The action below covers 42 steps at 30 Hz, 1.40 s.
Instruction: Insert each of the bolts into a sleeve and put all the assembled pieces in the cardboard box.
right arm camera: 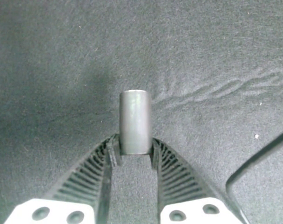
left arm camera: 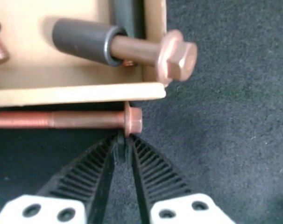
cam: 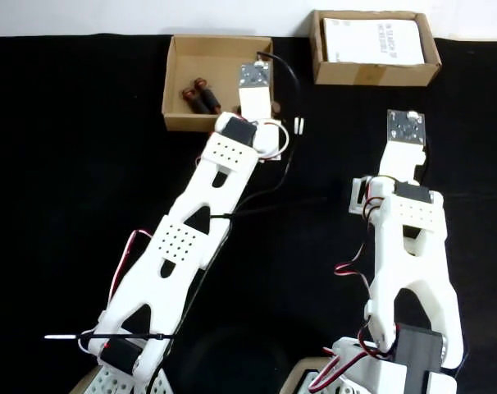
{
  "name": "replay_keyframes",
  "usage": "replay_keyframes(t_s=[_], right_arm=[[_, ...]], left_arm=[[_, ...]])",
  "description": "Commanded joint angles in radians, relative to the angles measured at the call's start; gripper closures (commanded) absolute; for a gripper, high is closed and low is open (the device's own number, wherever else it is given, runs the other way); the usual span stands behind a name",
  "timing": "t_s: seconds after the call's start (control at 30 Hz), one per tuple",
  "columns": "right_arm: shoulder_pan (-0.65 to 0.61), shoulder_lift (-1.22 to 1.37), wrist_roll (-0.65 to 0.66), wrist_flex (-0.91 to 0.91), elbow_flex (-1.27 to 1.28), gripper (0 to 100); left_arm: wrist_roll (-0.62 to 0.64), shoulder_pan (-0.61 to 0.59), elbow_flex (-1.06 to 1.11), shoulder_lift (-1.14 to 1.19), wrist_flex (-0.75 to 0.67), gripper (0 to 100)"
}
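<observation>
Left gripper (left arm camera: 125, 142): fingers pressed almost together, tips nipping the flange of a bare bolt (left arm camera: 62, 120), as far as the wrist view shows.
Bolt axis: crosswise to the fingers, parallel to the box (left arm camera: 76, 93) wall and just outside it, with the shank stretching off to one side.
Right gripper (right arm camera: 134, 148): pinching a sleeve (right arm camera: 135, 116) by its near end, over the mat (right arm camera: 216, 56).
Sleeve axis: in line with the fingers, open end pointing away from the wrist.
Gap: the grippers are well apart in the high view; the left one is at the box.
Next move, judged: the shank tip must turn to face the sleeve's bore.
Bolt look: coppery, threaded tip, flanged hex head.
Sleeve look: plain dark grey tube.
In box: finished piece (left arm camera: 132, 46), head overhanging the wall.
</observation>
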Motion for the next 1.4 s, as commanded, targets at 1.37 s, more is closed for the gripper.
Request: replay_keyframes(t_s=[1.37], right_arm=[[0.001, -0.05, 0.0, -0.015, 0.002, 98.7]], left_arm=[[-1.551, -0.101, 0.702, -0.69, 0.155, 80]])
